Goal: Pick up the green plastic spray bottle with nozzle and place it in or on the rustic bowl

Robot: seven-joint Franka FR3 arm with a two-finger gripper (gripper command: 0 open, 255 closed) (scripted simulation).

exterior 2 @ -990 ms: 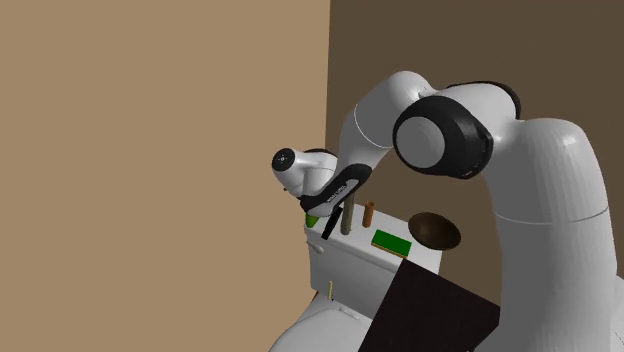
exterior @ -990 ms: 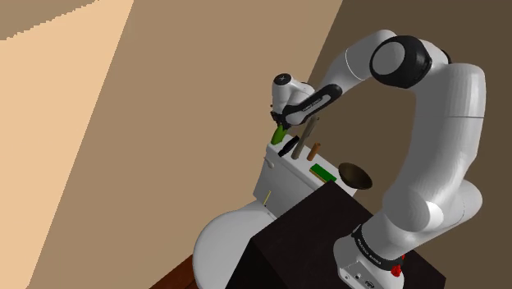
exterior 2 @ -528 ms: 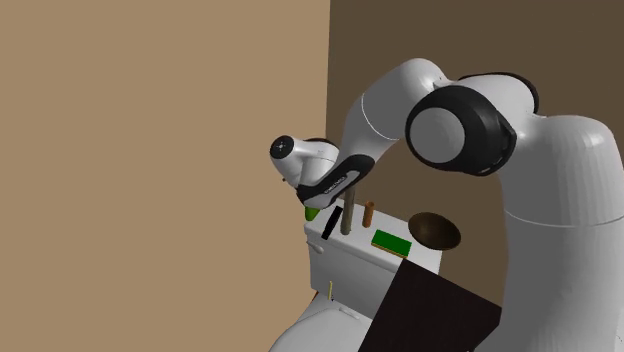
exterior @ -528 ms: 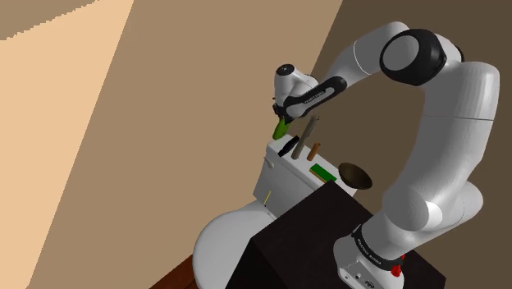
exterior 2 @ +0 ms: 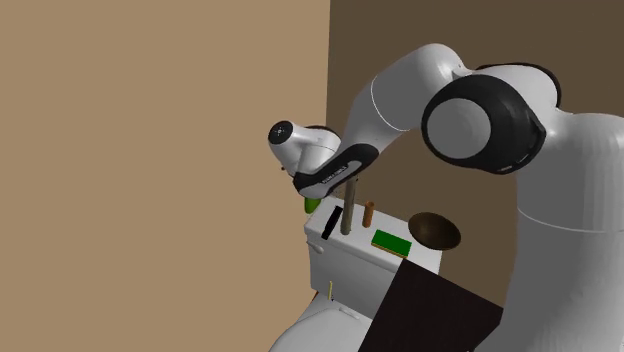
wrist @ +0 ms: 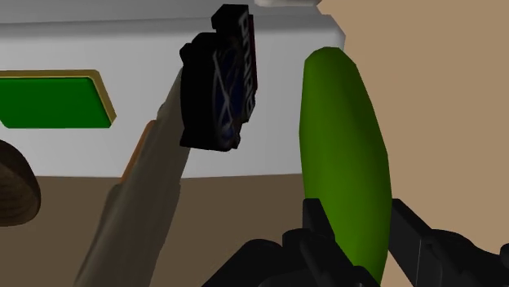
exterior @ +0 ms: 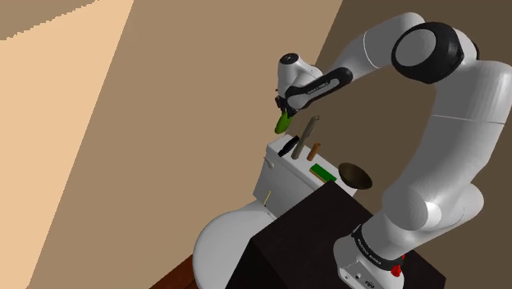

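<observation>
The green bottle [exterior: 282, 123] hangs in the air above the far end of the white toilet tank [exterior: 279, 182], clasped by my gripper [exterior: 284, 112], which is shut on its upper part. In the wrist view the smooth green body [wrist: 343, 139] runs out from between the two black fingers [wrist: 320, 227]. From the second exterior view only the bottle's green lower tip [exterior 2: 313, 204] peeks out under the hand [exterior 2: 322, 192]. The dark brown bowl [exterior: 354, 175] sits on the tank's near end, toward the shoulder view's right of the bottle; it is also the bowl [exterior 2: 434, 231] beside the stand.
On the tank lid stand a black flat object [exterior: 289, 146], a tall grey-brown stick [exterior: 308, 135], a short brown cylinder [exterior: 314, 150] and a green flat box [exterior: 323, 172]. The white toilet seat [exterior: 226, 242] lies below. My dark stand [exterior: 320, 238] abuts the tank.
The gripper has risen with the green bottle, lifting it clear of the tank lid and slightly toward the shoulder view's right. The other things on the lid have not moved.
</observation>
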